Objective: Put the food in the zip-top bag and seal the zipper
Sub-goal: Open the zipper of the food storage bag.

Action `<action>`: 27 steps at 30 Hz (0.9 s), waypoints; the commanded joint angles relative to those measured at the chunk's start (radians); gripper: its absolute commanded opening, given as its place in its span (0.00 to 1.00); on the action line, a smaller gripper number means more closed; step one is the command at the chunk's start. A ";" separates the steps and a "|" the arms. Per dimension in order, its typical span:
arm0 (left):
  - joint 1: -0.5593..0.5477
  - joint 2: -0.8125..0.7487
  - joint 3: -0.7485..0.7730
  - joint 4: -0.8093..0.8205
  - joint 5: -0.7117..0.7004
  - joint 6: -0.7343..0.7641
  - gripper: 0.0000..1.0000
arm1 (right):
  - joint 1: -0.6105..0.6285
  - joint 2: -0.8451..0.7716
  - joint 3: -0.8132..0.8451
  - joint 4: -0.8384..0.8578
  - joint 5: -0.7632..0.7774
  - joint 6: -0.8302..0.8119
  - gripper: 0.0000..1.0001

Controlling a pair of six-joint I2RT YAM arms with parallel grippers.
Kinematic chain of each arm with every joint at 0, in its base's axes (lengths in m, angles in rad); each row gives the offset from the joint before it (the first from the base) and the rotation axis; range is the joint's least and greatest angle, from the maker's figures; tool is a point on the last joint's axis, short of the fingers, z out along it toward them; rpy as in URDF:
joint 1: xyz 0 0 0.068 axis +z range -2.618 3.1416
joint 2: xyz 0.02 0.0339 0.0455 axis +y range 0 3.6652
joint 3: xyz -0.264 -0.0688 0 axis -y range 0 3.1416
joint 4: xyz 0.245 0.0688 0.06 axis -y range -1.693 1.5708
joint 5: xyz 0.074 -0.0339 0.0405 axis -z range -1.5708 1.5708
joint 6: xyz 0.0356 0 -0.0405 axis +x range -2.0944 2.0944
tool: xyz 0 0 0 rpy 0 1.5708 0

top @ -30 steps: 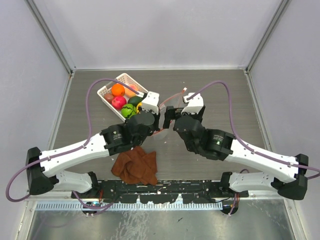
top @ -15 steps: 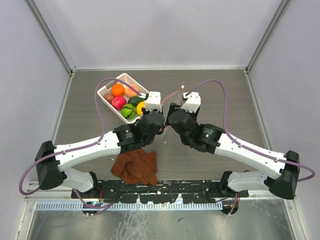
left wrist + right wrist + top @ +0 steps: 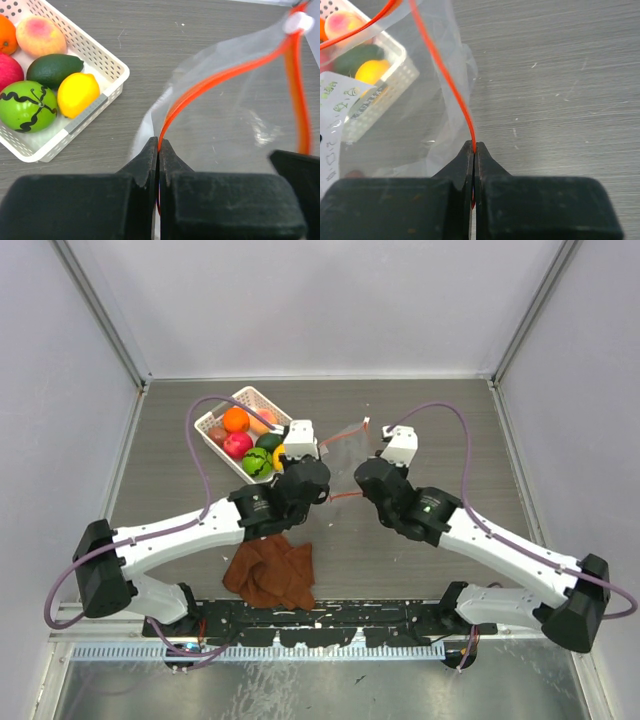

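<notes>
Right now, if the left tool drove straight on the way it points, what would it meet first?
The left tool pinches the zipper, so the zip-top bag's clear film comes first, then probably bare table. The basket sits left of that line.

Light even and diffuse, from above. Top view bright, focus crisp across it. Shadows on the table (image 3: 450, 420) weak, soft-edged, close under the arms. Wrist views: left hand (image 3: 158, 144) and right hand (image 3: 474, 146) blurred at the bottom edge, table grain beyond sharp. Pale glare streaks on the zip-top bag (image 3: 260, 125) film.
</notes>
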 commanded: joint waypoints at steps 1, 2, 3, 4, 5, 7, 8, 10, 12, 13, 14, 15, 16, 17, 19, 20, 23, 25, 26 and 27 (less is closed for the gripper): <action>0.071 -0.003 0.021 -0.051 0.053 -0.114 0.00 | -0.042 -0.118 -0.001 -0.026 0.017 -0.102 0.00; 0.084 -0.002 0.018 -0.058 0.081 -0.133 0.00 | -0.047 -0.134 -0.004 -0.026 0.019 -0.127 0.00; 0.092 0.001 0.010 -0.062 0.110 -0.146 0.00 | -0.051 -0.148 -0.007 -0.025 0.024 -0.150 0.00; 0.097 0.002 0.004 -0.060 0.140 -0.156 0.00 | -0.053 -0.159 -0.007 -0.026 0.027 -0.177 0.00; 0.097 0.004 -0.004 -0.052 0.174 -0.161 0.00 | -0.055 -0.166 -0.005 -0.024 0.028 -0.208 0.00; 0.098 0.007 -0.024 -0.026 0.255 -0.163 0.03 | -0.056 -0.167 -0.004 -0.013 0.019 -0.265 0.00; 0.099 0.006 -0.038 -0.009 0.294 -0.164 0.09 | -0.054 -0.165 -0.003 -0.005 0.013 -0.288 0.00; 0.101 0.007 -0.049 0.014 0.375 -0.159 0.21 | -0.054 -0.149 -0.006 0.012 -0.029 -0.343 0.00; 0.106 0.004 -0.046 0.015 0.428 -0.148 0.33 | -0.055 -0.132 -0.003 0.031 -0.068 -0.380 0.00; 0.111 0.002 -0.041 0.015 0.457 -0.138 0.37 | -0.054 -0.124 0.000 0.038 -0.093 -0.398 0.00; 0.117 -0.001 -0.037 0.012 0.478 -0.129 0.42 | -0.055 -0.116 0.002 0.042 -0.112 -0.416 0.00; 0.126 -0.002 -0.030 0.005 0.499 -0.121 0.47 | -0.054 -0.107 0.005 0.043 -0.130 -0.437 0.00; 0.136 -0.005 -0.023 -0.002 0.520 -0.115 0.51 | -0.054 -0.100 0.011 0.043 -0.145 -0.451 0.00; 0.146 -0.005 -0.015 -0.009 0.539 -0.110 0.55 | -0.055 -0.092 0.016 0.042 -0.160 -0.464 0.00; 0.165 -0.002 -0.011 -0.013 0.575 -0.104 0.59 | -0.054 -0.077 0.023 0.041 -0.191 -0.486 0.00; 0.177 -0.001 -0.009 -0.015 0.597 -0.103 0.61 | -0.055 -0.068 0.030 0.035 -0.204 -0.493 0.00; 0.200 0.010 0.007 -0.022 0.649 -0.092 0.62 | -0.054 -0.035 0.052 0.008 -0.246 -0.508 0.00; 0.205 0.019 0.026 -0.032 0.666 -0.073 0.61 | -0.054 -0.014 0.057 -0.006 -0.261 -0.510 0.00; 0.206 0.023 0.036 -0.040 0.673 -0.066 0.60 | -0.054 -0.008 0.057 -0.009 -0.263 -0.511 0.00; 0.206 0.029 0.041 -0.045 0.679 -0.061 0.59 | -0.054 -0.005 0.057 -0.009 -0.260 -0.507 0.00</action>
